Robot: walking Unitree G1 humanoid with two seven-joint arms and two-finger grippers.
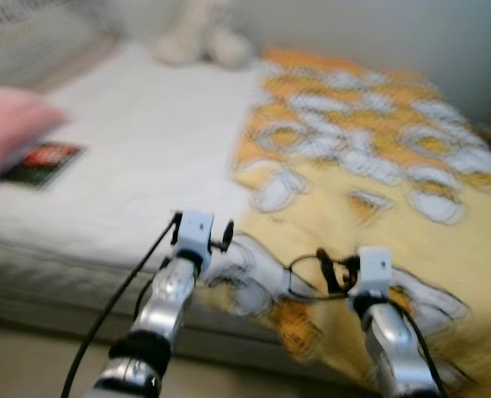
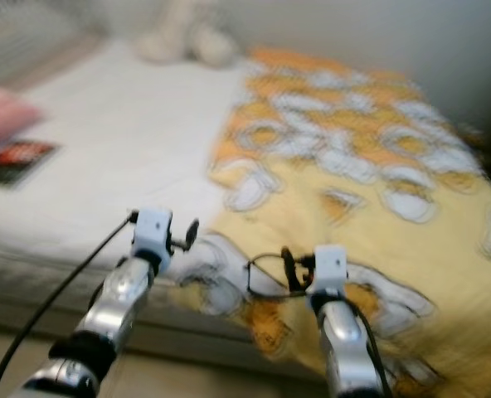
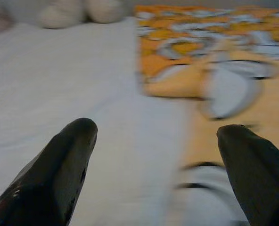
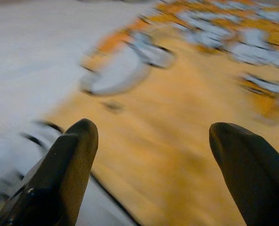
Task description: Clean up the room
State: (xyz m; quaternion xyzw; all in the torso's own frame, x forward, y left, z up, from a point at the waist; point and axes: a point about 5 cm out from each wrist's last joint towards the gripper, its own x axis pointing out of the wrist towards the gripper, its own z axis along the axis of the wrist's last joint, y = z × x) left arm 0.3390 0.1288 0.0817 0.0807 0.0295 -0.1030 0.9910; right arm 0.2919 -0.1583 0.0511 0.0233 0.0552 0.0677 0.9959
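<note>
A yellow and orange blanket (image 1: pixel 370 174) with white blotches covers the right half of the bed and hangs over its near edge. The left half is bare white sheet (image 1: pixel 146 141). Both arms reach forward over the near edge of the bed. My left gripper (image 3: pixel 157 127) is open above the sheet, next to the blanket's edge, with nothing between its fingers. My right gripper (image 4: pixel 153 126) is open above the blanket, also empty. A dark flat book (image 1: pixel 42 163) with a red cover lies on the sheet at the left. The picture is blurred.
A pale plush toy (image 1: pixel 202 37) sits at the far end of the bed against the wall. A blurred pink shape (image 1: pixel 5 128) shows at the left edge, next to the book. The mattress side (image 1: pixel 55 282) and a strip of floor lie below my arms.
</note>
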